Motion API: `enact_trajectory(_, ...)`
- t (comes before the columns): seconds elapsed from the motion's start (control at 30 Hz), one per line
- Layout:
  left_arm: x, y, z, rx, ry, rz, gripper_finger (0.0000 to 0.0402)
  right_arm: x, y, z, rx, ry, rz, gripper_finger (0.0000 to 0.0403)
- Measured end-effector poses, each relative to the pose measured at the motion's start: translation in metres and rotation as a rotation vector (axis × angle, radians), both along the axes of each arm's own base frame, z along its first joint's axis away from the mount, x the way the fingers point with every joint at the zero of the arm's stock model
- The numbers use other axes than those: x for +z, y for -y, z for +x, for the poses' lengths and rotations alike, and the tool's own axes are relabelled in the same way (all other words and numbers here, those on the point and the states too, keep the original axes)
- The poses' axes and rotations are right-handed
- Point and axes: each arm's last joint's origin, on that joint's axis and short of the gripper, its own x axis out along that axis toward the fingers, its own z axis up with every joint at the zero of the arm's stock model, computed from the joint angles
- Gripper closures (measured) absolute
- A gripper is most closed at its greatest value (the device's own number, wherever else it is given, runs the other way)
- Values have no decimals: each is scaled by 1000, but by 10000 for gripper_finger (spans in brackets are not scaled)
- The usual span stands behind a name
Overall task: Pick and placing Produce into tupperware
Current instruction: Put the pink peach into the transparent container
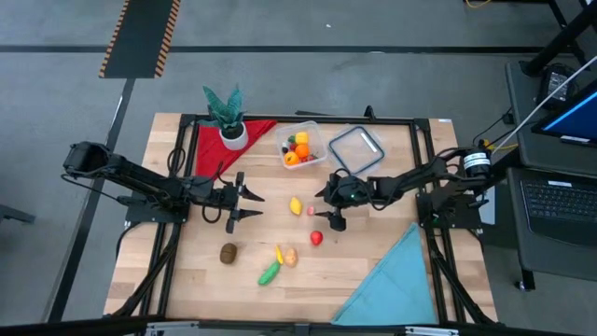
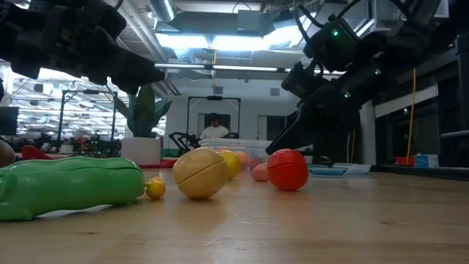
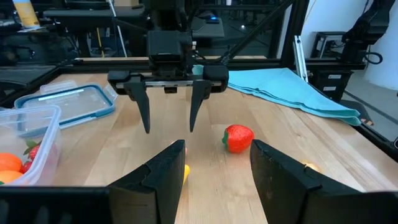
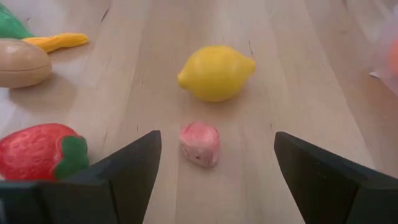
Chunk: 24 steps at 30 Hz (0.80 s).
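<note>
Table: pale wood, black frame. Lemon yellow; small piece just beside it pink. Strawberry red with green leaf. Bean-shaped piece bright green; round piece tan. Kiwi-like piece brown. Tupperware clear, holding orange, yellow, red bits. Lid clear, dark blue rim. 2 cloths: red, light blue. Plant green, white pot. Both arms black.

Left pincer parted and empty, right pincer spread wide, tips facing each other mid-table

No readable text, label, brand, number or sign anywhere in view.
</note>
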Motion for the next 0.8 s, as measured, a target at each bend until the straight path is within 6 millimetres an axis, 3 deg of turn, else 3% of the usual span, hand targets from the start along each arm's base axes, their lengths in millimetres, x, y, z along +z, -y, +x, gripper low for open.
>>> enact_trajectory(0.27, 0, 0, 0, -1, 0, 0, 227, -12, -1, 3, -9, -14, 27, 89)
enact_trajectory(0.8, 0, 0, 0, 0, 0, 0, 227, -12, -12, 4, 73, -2, 24, 89)
